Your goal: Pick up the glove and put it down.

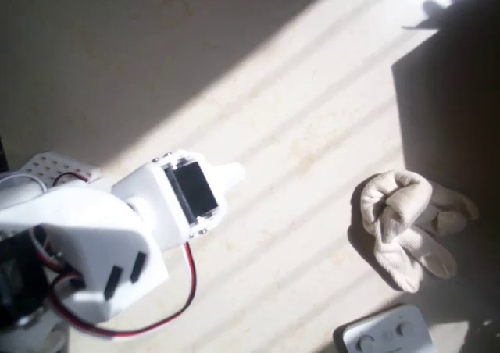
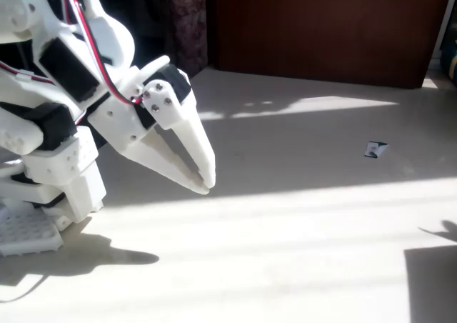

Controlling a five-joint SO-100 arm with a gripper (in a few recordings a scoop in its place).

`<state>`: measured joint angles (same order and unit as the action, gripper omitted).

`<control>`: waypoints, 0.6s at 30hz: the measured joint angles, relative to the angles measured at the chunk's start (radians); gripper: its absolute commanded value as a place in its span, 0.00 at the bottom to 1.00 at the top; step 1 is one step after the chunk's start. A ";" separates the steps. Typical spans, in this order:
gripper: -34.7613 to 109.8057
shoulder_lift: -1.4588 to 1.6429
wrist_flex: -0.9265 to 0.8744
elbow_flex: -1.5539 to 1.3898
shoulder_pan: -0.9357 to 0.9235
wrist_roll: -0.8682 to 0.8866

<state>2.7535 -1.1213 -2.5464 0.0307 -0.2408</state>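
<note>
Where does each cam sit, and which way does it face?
Overhead view: above the table, looking straight down; glove at right, grey device at bottom edge, white arm at left.
Fixed view: raised above the table, looking down at a slant toward a dark wall; closed gripper with arm at left, small card at right.
Shared: arm, sunlit tabletop.

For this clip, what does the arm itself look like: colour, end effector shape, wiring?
The arm is white plastic with black servo blocks at the joints. Red and black cables loop along it. The end effector has two long, tapered white fingers with rounded tips, and small screws show on its white servo housing.
</note>
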 measured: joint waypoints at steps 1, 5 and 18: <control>0.24 0.006 0.000 -0.012 0.000 0.000; 0.24 0.051 0.000 -0.084 0.000 0.000; 0.24 0.350 0.000 -0.325 -0.002 0.000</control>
<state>3.1032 -1.1213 -2.8716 0.0291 -0.2408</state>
